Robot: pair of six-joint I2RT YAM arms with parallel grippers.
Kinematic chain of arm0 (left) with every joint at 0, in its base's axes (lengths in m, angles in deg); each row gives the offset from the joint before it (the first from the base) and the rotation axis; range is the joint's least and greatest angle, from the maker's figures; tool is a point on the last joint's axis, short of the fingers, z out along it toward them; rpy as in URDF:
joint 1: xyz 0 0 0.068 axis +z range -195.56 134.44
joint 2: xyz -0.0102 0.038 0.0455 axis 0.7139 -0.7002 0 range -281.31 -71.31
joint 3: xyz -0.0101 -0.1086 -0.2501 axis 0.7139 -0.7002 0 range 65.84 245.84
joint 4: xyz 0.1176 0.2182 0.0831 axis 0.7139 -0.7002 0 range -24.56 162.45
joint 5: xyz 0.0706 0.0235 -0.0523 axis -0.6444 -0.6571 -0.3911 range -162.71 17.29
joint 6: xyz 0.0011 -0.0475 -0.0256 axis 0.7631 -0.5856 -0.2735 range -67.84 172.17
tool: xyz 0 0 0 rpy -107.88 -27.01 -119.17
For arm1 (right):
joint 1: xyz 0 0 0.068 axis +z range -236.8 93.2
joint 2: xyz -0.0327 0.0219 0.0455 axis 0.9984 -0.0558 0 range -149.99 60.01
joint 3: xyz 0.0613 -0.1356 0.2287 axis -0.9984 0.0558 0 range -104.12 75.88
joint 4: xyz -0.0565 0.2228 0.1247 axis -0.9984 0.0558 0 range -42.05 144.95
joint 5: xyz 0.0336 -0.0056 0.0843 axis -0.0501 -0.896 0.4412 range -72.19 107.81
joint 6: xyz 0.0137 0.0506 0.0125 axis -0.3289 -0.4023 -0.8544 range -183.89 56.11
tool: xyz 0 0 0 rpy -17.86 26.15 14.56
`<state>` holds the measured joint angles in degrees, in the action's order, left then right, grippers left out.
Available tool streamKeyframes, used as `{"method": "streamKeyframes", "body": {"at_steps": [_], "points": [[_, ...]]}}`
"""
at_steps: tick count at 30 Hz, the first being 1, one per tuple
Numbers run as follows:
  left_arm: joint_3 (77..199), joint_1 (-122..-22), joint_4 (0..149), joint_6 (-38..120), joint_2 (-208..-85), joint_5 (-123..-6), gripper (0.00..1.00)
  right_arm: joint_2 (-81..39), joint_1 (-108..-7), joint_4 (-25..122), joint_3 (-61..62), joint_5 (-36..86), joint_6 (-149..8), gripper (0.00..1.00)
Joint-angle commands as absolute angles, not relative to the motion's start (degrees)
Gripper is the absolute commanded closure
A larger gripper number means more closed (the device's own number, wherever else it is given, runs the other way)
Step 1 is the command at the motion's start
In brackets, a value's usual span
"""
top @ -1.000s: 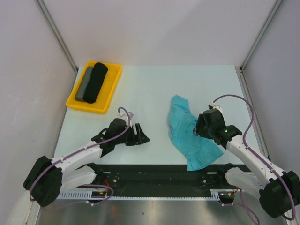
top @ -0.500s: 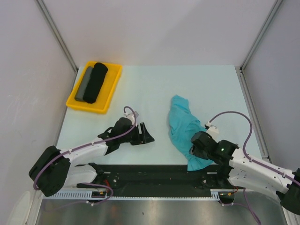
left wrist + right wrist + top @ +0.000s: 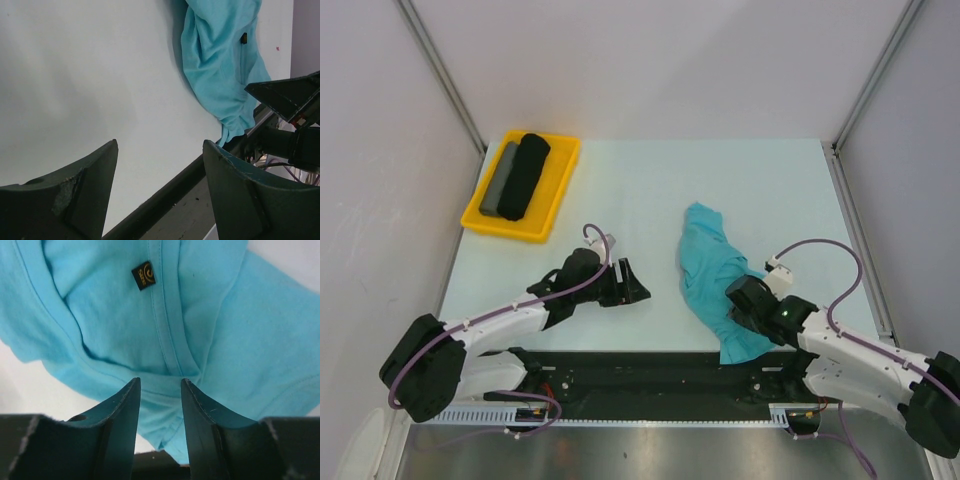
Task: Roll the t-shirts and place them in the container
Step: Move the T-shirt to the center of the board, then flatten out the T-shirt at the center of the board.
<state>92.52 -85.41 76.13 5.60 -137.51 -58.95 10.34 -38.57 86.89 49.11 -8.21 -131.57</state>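
The teal t-shirt [image 3: 705, 262] lies crumpled in a long heap on the white table, right of centre, its near end reaching the table's front edge. My right gripper [image 3: 732, 301] is low over that near part. In the right wrist view its jaws [image 3: 160, 381] stand apart, straddling a fold of the t-shirt [image 3: 100, 305] just below the neckband and the dark tag [image 3: 143, 274]. My left gripper [image 3: 633, 284] is open over bare table left of the shirt, nothing between its fingers [image 3: 159, 144]. The left wrist view shows the t-shirt [image 3: 220, 60] ahead.
A yellow tray [image 3: 548, 205] at the back left holds a black fabric roll [image 3: 525, 175] and a thinner grey roll [image 3: 500, 180]. The black rail [image 3: 650, 365] runs along the table's front edge. Grey walls close in the left and right sides.
My right arm has swung from the shirt's right side down to its near end, and its jaws have narrowed. My left gripper has shifted slightly to the right.
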Motion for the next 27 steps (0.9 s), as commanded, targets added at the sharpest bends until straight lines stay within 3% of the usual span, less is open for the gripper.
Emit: {"method": "streamKeyframes", "body": {"at_steps": [1,6,12,20,24,27], "points": [[94.58,-85.72,76.31,5.58,-136.09,-58.83,0.26,7.63,-40.83,81.27,49.16,-8.3,-128.58,0.57],[94.58,-85.72,75.96,5.85,-135.74,-58.57,0.26,10.43,-39.78,86.44,49.33,-8.73,-130.42,0.47],[95.11,-85.72,75.17,6.11,-135.3,-58.74,0.25,17.03,-38.29,90.41,51.26,-9.17,-133.76,0.48],[95.37,-85.72,74.73,5.85,-134.95,-58.91,0.25,14.32,-38.11,83.56,54.61,-7.85,-134.2,0.52],[95.2,-85.72,74.9,5.85,-134.94,-59.18,0.25,13.52,-39.6,80.3,53.56,-6.8,-131.4,0.73],[94.76,-85.72,75.69,5.67,-135.21,-59.09,0.25,12.82,-40.3,80.73,51.01,-7.49,-128.58,0.77]]}}
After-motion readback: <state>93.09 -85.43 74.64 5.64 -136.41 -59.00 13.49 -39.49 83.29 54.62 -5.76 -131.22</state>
